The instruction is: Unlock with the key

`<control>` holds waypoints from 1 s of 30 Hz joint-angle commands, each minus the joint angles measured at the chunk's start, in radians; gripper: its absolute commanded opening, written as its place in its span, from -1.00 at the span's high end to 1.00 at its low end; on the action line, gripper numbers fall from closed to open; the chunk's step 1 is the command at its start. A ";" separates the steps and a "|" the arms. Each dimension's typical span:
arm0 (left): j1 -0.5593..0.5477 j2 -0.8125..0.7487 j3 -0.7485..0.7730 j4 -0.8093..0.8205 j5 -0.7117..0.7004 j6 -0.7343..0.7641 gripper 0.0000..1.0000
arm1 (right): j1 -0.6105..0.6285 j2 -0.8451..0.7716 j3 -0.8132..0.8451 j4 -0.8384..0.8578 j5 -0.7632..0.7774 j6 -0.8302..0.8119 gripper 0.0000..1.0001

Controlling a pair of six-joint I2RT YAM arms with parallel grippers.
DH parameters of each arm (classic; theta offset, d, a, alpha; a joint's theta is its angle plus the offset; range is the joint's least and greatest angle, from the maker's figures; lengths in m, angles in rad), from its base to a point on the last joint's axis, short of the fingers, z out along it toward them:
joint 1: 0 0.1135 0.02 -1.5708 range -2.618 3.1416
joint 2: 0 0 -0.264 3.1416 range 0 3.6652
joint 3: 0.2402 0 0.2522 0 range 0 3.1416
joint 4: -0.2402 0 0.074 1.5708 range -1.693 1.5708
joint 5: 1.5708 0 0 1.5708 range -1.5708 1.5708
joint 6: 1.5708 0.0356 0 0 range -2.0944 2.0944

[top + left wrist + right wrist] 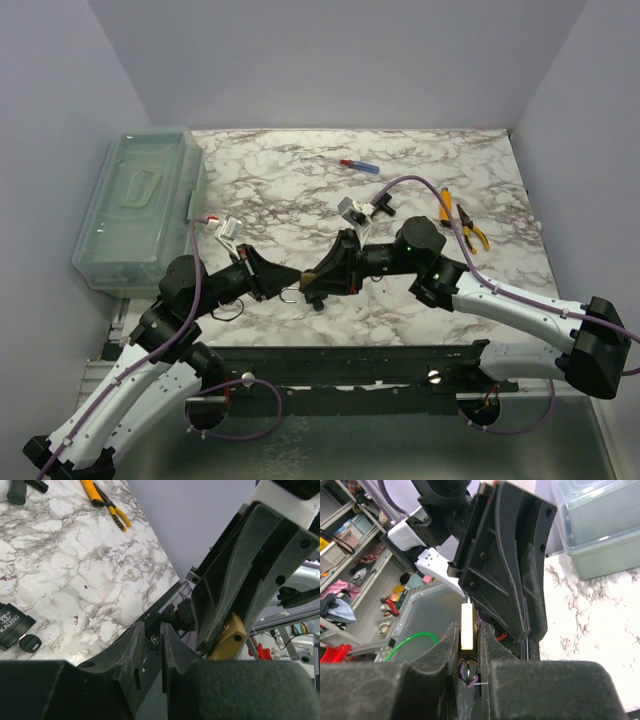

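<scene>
Lock (466, 622), brass, clamped between the jaws of the right gripper (468, 632). Left gripper (155, 632) meets it tip to tip, jaws narrow; what looks like the black-headed key (179, 616) sits just beyond its fingertips, against the lock, and whether they grip it cannot be told. Shackle (290, 294) hangs below both tips, visibly released. Judged: key at or in the keyhole, lock already unlocked.
</scene>
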 commanded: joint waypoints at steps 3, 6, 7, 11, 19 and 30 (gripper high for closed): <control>-0.002 -0.005 0.000 -0.046 0.000 0.023 0.57 | -0.002 -0.022 0.037 0.109 -0.018 0.008 0.99; -0.002 -0.013 0.002 -0.046 0.012 0.025 0.57 | -0.002 -0.027 0.036 0.090 0.012 -0.002 0.99; -0.002 -0.019 0.004 -0.047 0.017 0.027 0.57 | -0.002 -0.026 0.038 0.080 0.024 -0.007 0.99; -0.002 -0.036 0.009 -0.045 0.042 0.034 0.57 | -0.002 0.001 0.055 0.044 0.062 -0.017 0.99; -0.001 -0.055 0.029 -0.113 -0.010 0.060 0.42 | -0.002 0.005 0.048 0.054 0.101 -0.011 0.99; -0.002 -0.107 0.120 -0.289 -0.315 0.132 -0.86 | -0.014 -0.149 -0.017 -0.157 0.672 0.035 0.99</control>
